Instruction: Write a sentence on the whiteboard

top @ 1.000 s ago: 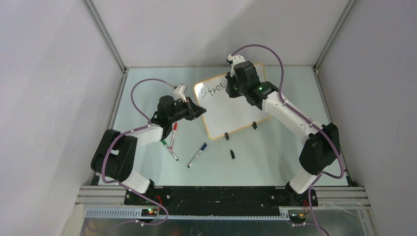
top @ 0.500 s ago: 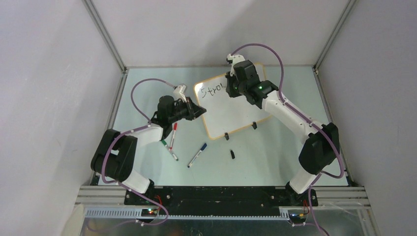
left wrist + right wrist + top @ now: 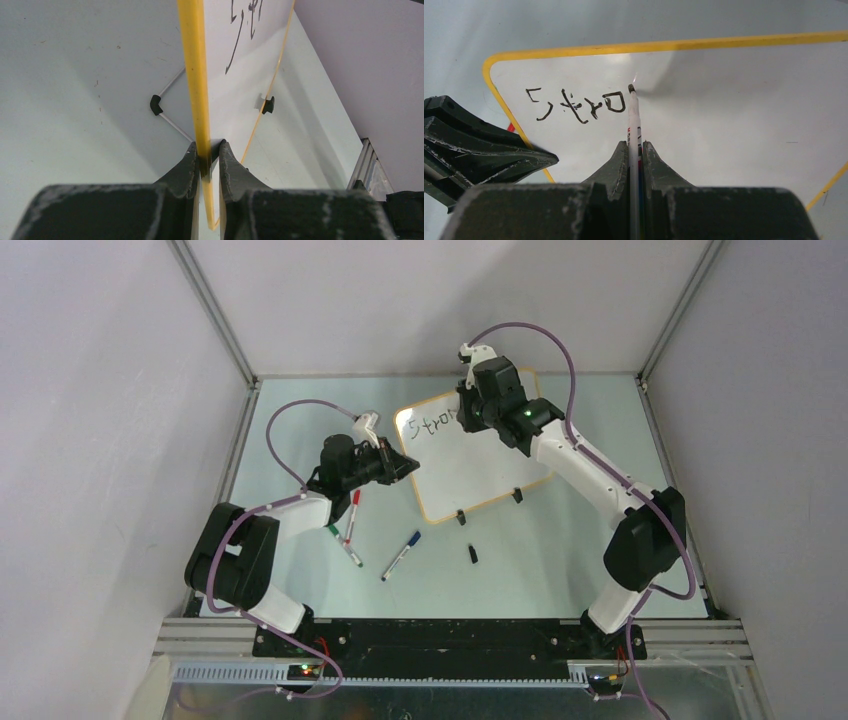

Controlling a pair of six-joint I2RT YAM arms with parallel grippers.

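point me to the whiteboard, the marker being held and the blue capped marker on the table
whiteboard [image 3: 470, 472]: top external view, bare white face.
held marker [image 3: 633, 116]: right wrist view, white barrel.
blue-capped marker [image 3: 400, 557]: top external view, mid barrel.

Bright even light, soft shadows, glare on the whiteboard (one small spot)
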